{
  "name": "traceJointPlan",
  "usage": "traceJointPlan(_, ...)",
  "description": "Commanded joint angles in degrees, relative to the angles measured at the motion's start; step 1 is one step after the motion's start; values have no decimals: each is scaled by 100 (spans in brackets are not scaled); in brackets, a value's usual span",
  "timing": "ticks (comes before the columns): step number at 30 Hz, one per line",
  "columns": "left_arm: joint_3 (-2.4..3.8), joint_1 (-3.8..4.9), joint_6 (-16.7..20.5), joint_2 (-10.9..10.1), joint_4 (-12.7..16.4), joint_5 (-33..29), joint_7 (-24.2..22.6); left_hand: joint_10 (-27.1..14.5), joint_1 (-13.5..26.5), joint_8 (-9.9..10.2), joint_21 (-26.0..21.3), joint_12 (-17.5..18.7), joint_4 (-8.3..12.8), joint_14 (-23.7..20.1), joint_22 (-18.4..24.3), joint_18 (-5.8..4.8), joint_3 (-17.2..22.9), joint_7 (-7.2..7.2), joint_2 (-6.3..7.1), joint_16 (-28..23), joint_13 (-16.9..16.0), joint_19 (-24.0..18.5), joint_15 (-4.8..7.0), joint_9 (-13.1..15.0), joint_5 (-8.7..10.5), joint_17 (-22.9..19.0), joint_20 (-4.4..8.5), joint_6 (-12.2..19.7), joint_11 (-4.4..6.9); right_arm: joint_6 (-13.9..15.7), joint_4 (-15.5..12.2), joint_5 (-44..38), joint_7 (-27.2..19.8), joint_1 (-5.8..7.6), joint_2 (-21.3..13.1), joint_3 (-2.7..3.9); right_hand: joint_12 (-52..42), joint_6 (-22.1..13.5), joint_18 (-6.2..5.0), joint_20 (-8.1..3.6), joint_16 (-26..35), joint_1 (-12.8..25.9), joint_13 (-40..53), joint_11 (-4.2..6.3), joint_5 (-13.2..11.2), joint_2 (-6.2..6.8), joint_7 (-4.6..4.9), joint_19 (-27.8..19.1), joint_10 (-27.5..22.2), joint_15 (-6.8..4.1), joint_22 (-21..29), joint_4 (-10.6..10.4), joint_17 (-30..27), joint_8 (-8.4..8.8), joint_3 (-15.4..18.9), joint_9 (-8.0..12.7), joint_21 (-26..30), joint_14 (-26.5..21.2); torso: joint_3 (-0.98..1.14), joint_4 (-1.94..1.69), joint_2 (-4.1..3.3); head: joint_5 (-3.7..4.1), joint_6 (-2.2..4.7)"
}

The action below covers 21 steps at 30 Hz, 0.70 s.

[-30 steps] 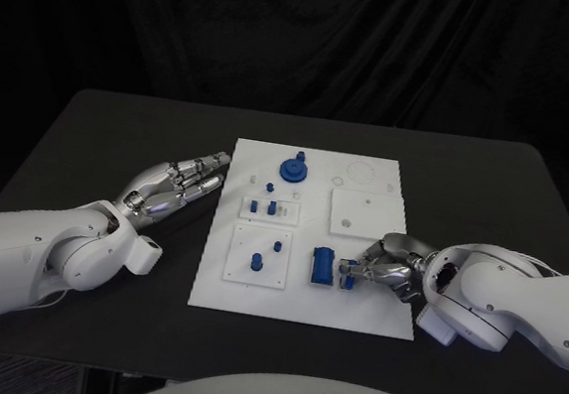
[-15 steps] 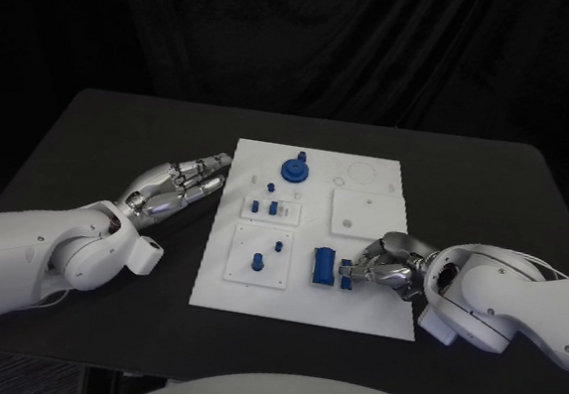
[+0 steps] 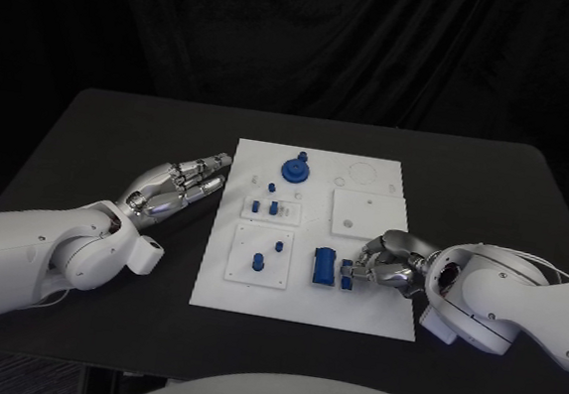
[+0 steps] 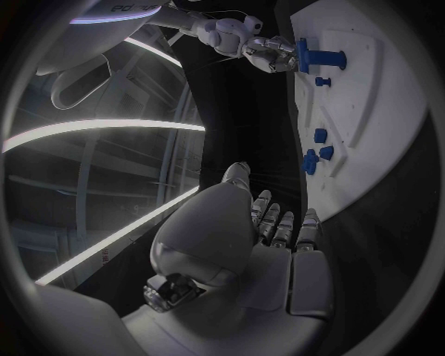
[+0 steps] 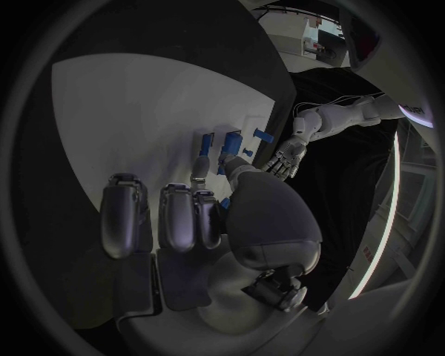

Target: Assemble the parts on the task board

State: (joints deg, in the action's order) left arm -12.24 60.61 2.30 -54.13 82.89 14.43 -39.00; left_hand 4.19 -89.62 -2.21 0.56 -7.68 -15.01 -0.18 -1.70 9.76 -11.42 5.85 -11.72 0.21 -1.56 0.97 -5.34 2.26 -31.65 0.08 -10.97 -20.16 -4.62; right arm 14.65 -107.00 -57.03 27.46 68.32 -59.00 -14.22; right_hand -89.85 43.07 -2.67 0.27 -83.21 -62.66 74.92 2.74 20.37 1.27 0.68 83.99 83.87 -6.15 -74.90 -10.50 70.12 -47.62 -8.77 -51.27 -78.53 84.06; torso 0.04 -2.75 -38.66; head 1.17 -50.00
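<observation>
The black matte table [image 3: 107,130] carries the white, smooth board [image 3: 354,313], flat with raised square insets. The left hand [image 3: 178,184] lies released beside the board's left edge, fingers extended, grasping nothing. The right hand [image 3: 388,263] pinches a small blue part [image 3: 349,270] just beside the upright blue block [image 3: 322,265] near the board's middle. A round blue knob [image 3: 295,168] and small pegs [image 3: 270,208] already stand seated, so assembly looks partway done; this part, I judge, remains to be fitted.
</observation>
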Motion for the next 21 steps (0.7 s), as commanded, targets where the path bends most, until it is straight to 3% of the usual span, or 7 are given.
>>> traceJointPlan(1, 5, -11, -69, 10, 8, 7, -331, -25, -67, -3, 19, 29, 17, 18, -7, -3, 29, -8, -5, -21, 7, -1, -39, -4, -21, -8, -46, 39, 5, 25, -30, -114, -102, -3, -34, 0, -15, -39, -25, -37, 14, -71, 1508, 48, 36, 11, 1, 198, 613, -42, -1122, 22, 9, -61, 12, -51, 33, 272, 1, 0, 0, -5, 0)
traceJointPlan(10, 5, -15, -58, 1, 14, 7, -342, -25, -67, -3, 19, 29, 17, 18, -7, -3, 29, -8, -5, -21, 7, -1, -39, -4, -21, -8, -46, 39, 5, 85, -170, -172, -216, -11, -197, -1, -15, -57, -25, -50, 9, -75, 1508, 63, 0, 8, -15, 198, 613, -54, -1122, 1, 24, -177, 29, -143, 36, 275, 0, 1, 0, -14, 0)
traceJointPlan(12, 5, -16, -20, 0, 19, 7, -391, -21, -69, -7, 18, 16, 22, 18, -4, 0, 34, -7, -8, -21, 3, -2, -32, -1, -25, -8, -46, 18, -3, 180, -206, -309, -272, -14, -248, -1, -15, -70, -22, -58, 4, -34, 1508, 73, -110, -4, -26, 202, 613, -63, -1126, -60, 37, -254, 61, -204, 24, 278, 1, 0, 0, -20, 0)
traceJointPlan(13, 5, -16, 41, -6, 32, 7, -463, 5, -75, -22, 14, -28, 38, 18, 4, 33, 46, -1, -1, -21, -6, -7, 75, 9, -34, -8, 14, -57, -7, 298, -238, -529, -336, -16, -304, -1, -15, -77, -22, -63, 2, -15, 1508, 78, -167, -7, -31, 202, 613, -67, -1126, -93, 42, -285, 79, -229, 26, 279, 1, 0, 1, -16, 0)
traceJointPlan(15, 5, -17, 102, -20, 55, 7, -536, 43, -81, -42, 13, -82, 50, 18, 8, 46, 44, -9, 22, -21, -16, -9, 132, 20, -48, -8, 63, -163, 19, 410, -267, -773, -401, -17, -364, -1, -15, -68, -18, -68, -5, 37, 1508, 84, -328, -6, -38, 208, 613, -71, -1131, -160, 61, -325, 122, -257, 11, 283, 1, -1, 2, 8, 0)
traceJointPlan(18, 5, -17, 180, -38, 84, 7, -628, 53, -80, -44, 10, -100, 50, 18, 13, 48, 43, -20, 29, -21, -18, -13, 156, 21, -55, -8, 84, -187, 35, 632, -291, -990, -567, -18, -439, -2, -15, -27, -11, -81, -26, 5, 1508, 103, -615, 24, -61, 219, 613, -87, -1141, -203, 115, -375, 178, -283, -20, 293, 2, 1, 0, 11, 0)
traceJointPlan(21, 5, -17, 307, -50, 116, 24, -748, 63, -47, -45, 7, -123, 13, 18, 20, 48, 27, -47, 36, -21, -20, -17, 204, 22, -52, -8, 142, -226, 66, 1067, -297, -1100, -971, -17, -516, -2, -15, -18, -9, -84, -26, -8, 1508, 107, -650, 11, -66, 223, 613, -90, -1145, -214, 113, -381, 178, -286, -30, 292, 2, 4, 0, -9, 0)
